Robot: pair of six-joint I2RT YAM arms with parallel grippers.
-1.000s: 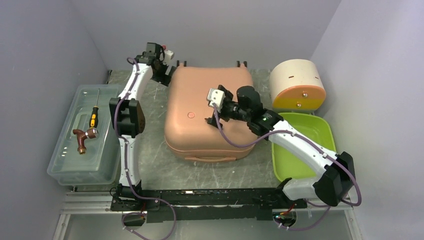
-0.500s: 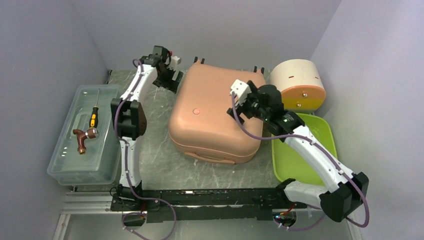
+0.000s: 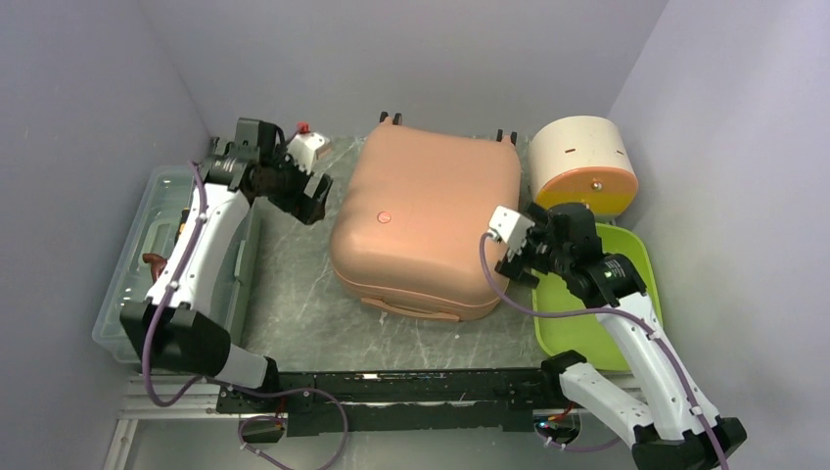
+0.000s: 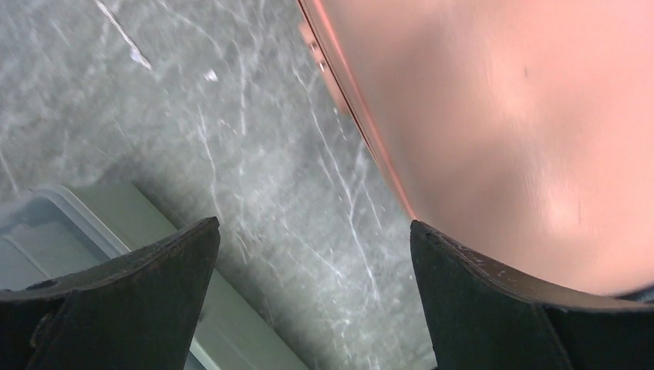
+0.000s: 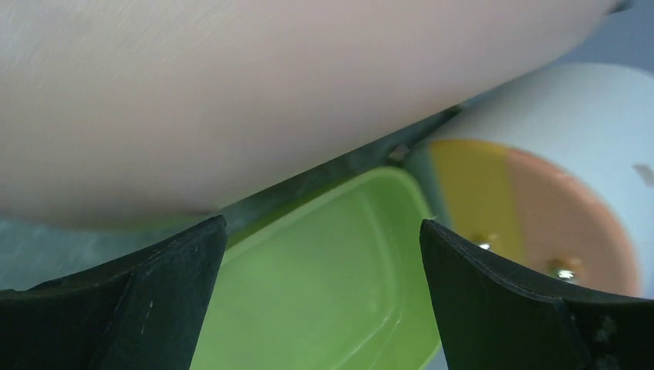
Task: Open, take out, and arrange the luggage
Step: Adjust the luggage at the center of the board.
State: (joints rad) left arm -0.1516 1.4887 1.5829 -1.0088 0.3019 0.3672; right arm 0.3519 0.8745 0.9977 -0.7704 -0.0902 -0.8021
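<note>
luggage lid down | left pincer agape, empty | right pincer agape, empty | badge: top view only

The salmon-pink hard-shell suitcase lies on a grey, white-veined stone-look tabletop, with a lime-green plastic tray at four o'clock and a cream drum with orange-and-yellow face at two.

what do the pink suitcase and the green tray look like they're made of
The salmon-pink hard-shell suitcase is probably moulded plastic with a satin finish: soft highlights on smoothly rounded corners. The lime-green tray looks like glossy plastic: uniform colour, smooth curved walls.
</note>
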